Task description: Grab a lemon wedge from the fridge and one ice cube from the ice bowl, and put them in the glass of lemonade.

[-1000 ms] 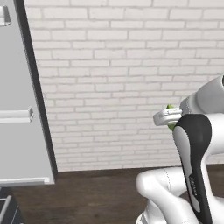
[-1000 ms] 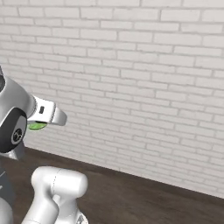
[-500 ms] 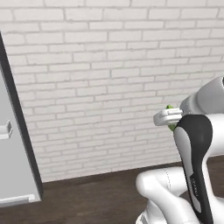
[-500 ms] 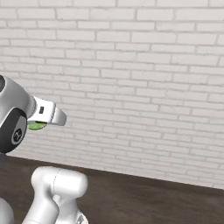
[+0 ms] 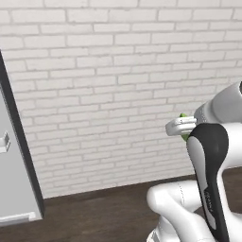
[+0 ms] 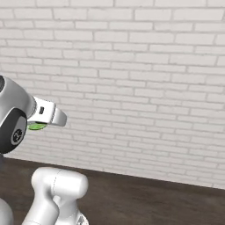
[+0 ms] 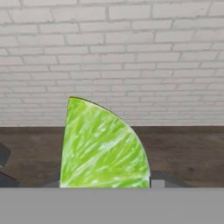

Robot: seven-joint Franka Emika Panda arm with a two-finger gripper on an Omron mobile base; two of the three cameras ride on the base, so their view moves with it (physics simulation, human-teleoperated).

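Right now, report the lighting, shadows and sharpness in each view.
Left base view: flat even light, no cast shadows on the brick wall. Right base view: same, soft edges on the gripper. Hand view: lemon wedge close and slightly blurred, no glare.

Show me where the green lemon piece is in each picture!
Left base view: the lemon wedge peeks out at the right, behind the arm's dark-fronted link.
Right base view: a green sliver at the left, under the white hand.
Hand view: big, bottom centre.
Shared landmark: the white brick wall.
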